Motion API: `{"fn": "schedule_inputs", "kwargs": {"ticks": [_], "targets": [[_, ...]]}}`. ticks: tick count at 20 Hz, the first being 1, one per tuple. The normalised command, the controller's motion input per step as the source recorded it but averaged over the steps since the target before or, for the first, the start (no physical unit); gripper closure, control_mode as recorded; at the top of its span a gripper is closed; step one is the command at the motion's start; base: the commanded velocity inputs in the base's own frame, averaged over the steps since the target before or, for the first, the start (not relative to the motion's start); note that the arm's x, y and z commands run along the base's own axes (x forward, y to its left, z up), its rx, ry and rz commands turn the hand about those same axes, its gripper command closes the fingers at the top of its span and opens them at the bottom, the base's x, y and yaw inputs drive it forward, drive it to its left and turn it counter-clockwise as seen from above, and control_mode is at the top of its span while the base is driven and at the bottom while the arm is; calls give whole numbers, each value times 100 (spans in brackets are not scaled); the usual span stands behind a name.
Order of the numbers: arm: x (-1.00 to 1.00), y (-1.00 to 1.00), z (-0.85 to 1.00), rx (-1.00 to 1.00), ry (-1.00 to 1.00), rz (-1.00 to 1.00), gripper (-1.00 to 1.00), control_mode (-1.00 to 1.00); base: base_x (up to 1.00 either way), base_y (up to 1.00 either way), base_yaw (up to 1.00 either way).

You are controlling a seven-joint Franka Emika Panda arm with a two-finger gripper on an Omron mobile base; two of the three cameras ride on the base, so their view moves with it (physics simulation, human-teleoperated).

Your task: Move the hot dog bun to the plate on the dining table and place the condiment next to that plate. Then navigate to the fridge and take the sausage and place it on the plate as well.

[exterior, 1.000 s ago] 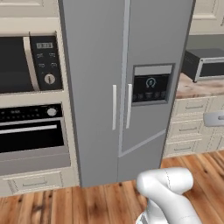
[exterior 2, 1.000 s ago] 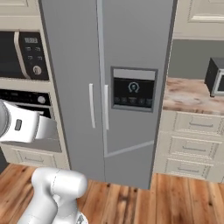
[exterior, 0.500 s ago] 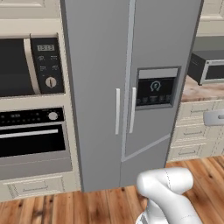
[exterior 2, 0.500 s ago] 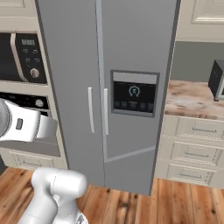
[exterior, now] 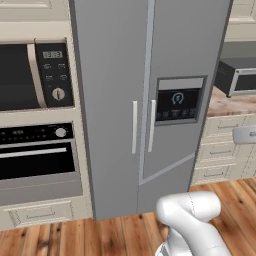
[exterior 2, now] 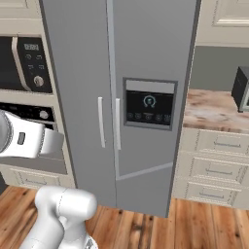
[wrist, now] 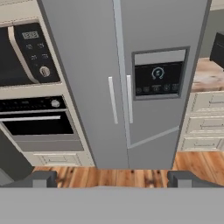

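The fridge [exterior: 110, 100] is a tall grey unit straight ahead, also seen as the fridge [exterior 2: 78, 73] and the fridge [wrist: 87, 65]. Both flat doors are shut, and their two pale bar handles [wrist: 113, 99] stand side by side at the middle seam. The right door carries a dark dispenser panel [exterior: 177, 100]. My gripper [wrist: 113, 179] is open and holds nothing, and it faces the doors from some way back, with the floor between. The hot dog bun, plate, dining table, condiment and sausage are out of view.
Left of the fridge stands a cream column with a microwave [exterior: 30, 75] above an oven [exterior: 35, 157]. To the right is a marbled counter [exterior 2: 214, 109] on cream drawers [exterior 2: 219, 168], with a dark appliance [exterior: 237, 75] on it. Wooden floor [wrist: 131, 177] lies before the fridge.
The whole picture has shifted a little as the base edged closer to the fridge. The doors stay shut and the gripper stays open.
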Motion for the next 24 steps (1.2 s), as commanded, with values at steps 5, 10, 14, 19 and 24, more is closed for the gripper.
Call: {"fn": "schedule_inputs", "kwargs": {"ticks": [5,10,14,19,24], "targets": [[0,0,0,0,0,0,-100,100,-5,0,0],[0,0,0,0,0,0,-100,100,0,0,0],[47,0,-14,0,0,0,-100,-100,0,0,0],[94,12,-46,-4,3,0,-100,-100,0,0,0],[75,13,-70,-5,1,0,-100,-100,0,0,0]]}}
